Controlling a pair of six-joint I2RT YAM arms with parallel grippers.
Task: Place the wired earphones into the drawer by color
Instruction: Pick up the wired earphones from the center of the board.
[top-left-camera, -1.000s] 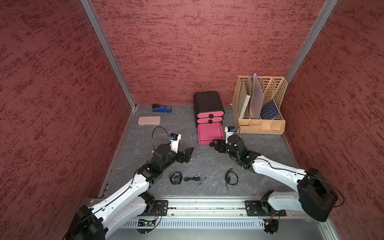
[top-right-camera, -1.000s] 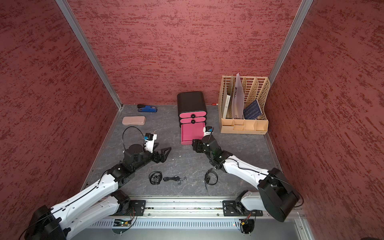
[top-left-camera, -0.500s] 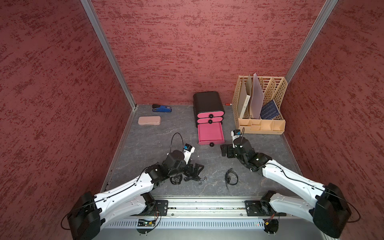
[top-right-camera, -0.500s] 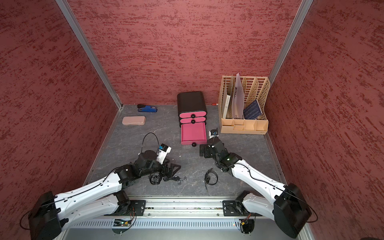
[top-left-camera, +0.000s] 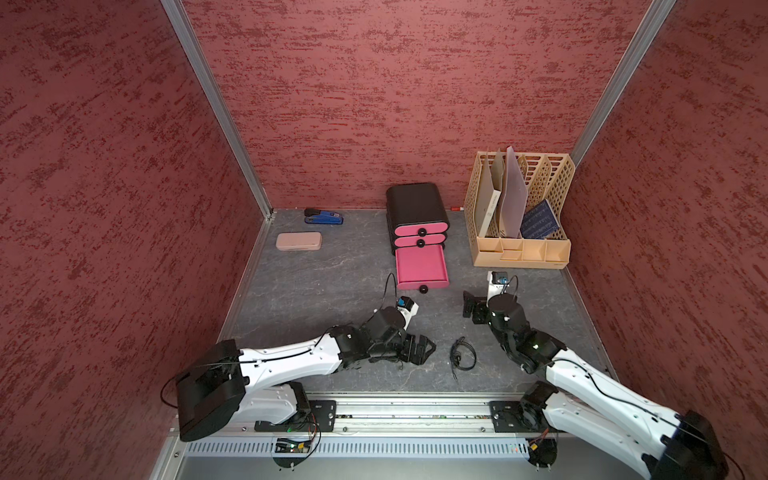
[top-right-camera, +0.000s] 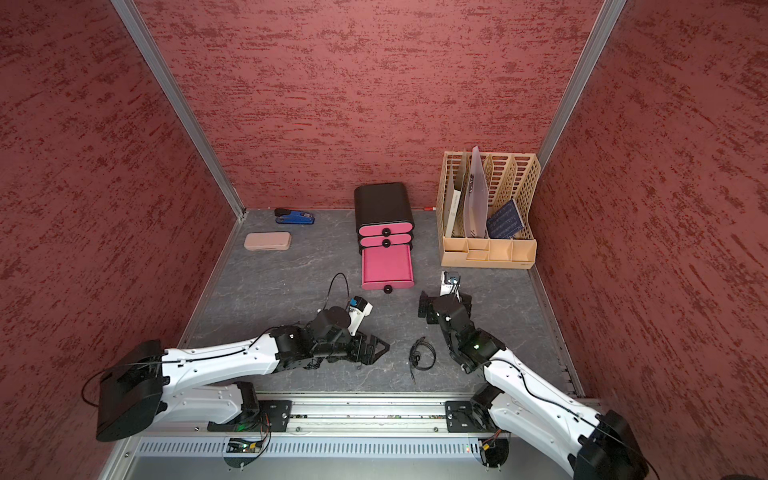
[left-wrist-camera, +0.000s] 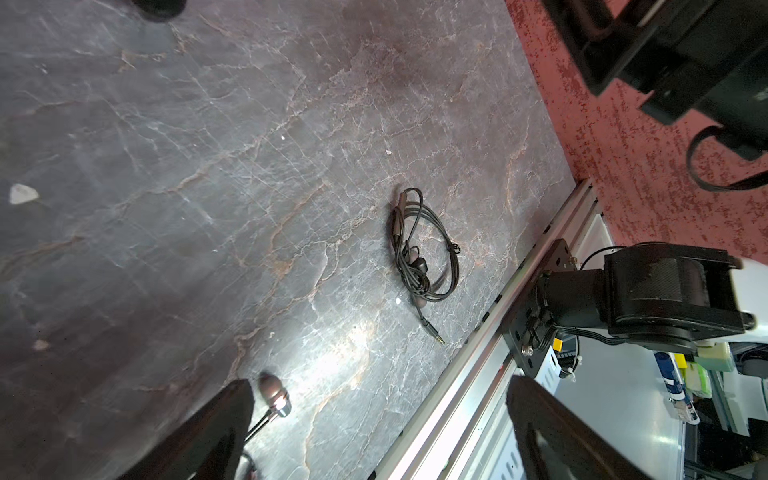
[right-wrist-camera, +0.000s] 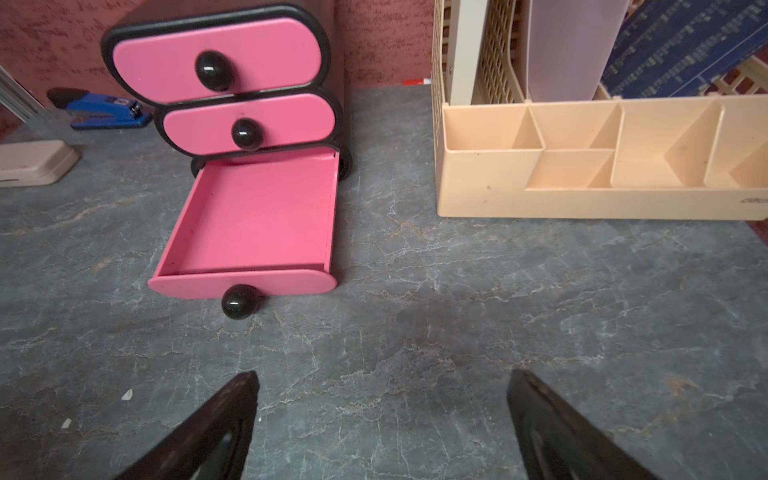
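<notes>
So the bottom drawer (right-wrist-camera: 257, 216) is pulled out but empty, black earphones (top-left-camera: 462, 354) lie on the desk (top-left-camera: 311, 291), left hand (left-wrist-camera: 380, 386) spread wide beside an earbud (left-wrist-camera: 272, 395), right hand (right-wrist-camera: 382, 376) released, holding nothing.

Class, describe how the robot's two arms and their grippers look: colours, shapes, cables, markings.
Both the left arm and right arm have smooth white shells between black rounded joints, with thin black cables running along them. The left gripper and right gripper are black with tapered, wedge-shaped fingers.
</notes>
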